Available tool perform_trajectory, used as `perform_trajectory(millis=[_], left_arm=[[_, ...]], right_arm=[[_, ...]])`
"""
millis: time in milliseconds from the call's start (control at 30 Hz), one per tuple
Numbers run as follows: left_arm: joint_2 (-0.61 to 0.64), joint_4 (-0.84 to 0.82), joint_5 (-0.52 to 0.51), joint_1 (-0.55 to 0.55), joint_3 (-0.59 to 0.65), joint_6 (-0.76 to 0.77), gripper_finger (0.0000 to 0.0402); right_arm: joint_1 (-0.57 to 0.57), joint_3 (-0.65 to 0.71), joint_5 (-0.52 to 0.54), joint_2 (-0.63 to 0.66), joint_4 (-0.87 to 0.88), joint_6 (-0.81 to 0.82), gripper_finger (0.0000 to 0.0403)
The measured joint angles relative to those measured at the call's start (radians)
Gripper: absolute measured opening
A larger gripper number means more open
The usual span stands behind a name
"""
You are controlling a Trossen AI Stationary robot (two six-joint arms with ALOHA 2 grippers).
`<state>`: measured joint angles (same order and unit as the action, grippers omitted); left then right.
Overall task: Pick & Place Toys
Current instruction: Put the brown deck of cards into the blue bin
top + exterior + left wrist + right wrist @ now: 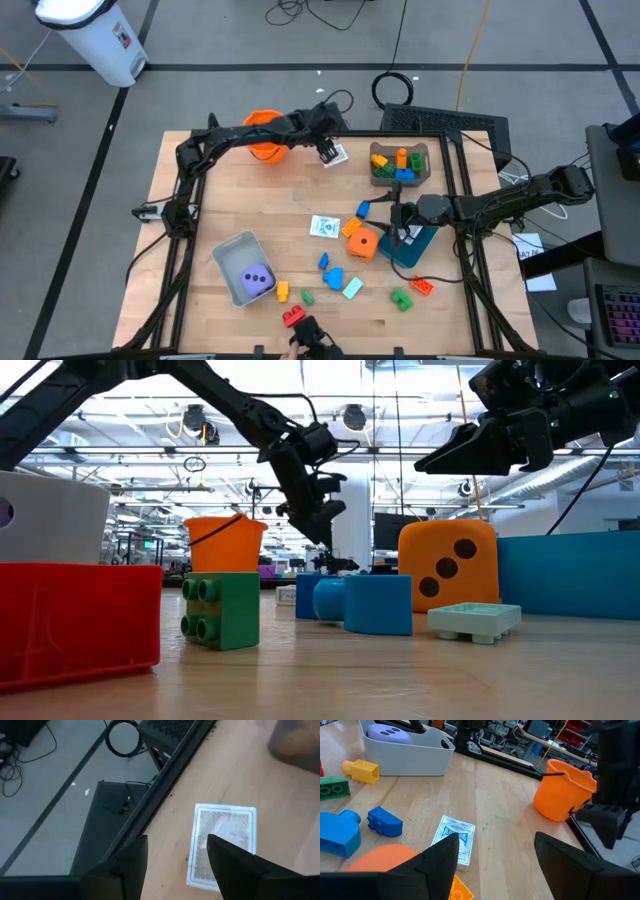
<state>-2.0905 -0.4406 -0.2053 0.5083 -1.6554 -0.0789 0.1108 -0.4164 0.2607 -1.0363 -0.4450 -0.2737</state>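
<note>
The left claw (331,150) hangs near the far edge of the table (240,200), just beside the orange bucket (263,135), with its fingers partly spread over a small white picture card (222,842) that lies flat on the wood; the left wrist view shows the card between and under the fingers but not pinched, so this looks like the moment just around a pick or a release of that card, and I cannot tell which. If it is a pick, the next move calls for the fingers to straddle the thin card squarely and nip it by its edges, which is fiddly since it lies flush on the wood and close to the table's dark frame. The right claw (400,222) hovers above the teal bin (412,248), fingers wide and holding nothing, with a second picture card (454,840) and the orange dotted die (362,243) near it. Other toys lie scattered toward the near side: blue blocks (330,270), a green block (401,298), a red block (292,317), a yellow block (282,291), while the purple die (257,279) sits in the grey bin (232,250) and several blocks fill the small bin at the far right (381,152). The bucket stands close to the left arm's path and could be bumped.
</note>
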Motion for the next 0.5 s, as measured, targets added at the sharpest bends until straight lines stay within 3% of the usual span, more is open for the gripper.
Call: perform_trajectory(millis=[200, 500], left_arm=[[-0.06, -0.042, 0.011, -0.006, -0.04, -0.008, 0.0211], [-0.2, -0.26, -0.009, -0.031, -0.261, -0.029, 0.0211]], right_arm=[[-0.004, 0.0, 0.0, 0.0, -0.003, -0.003, 0.0254], [-0.019, 0.0, -0.001, 0.0, -0.008, -0.001, 0.0254]])
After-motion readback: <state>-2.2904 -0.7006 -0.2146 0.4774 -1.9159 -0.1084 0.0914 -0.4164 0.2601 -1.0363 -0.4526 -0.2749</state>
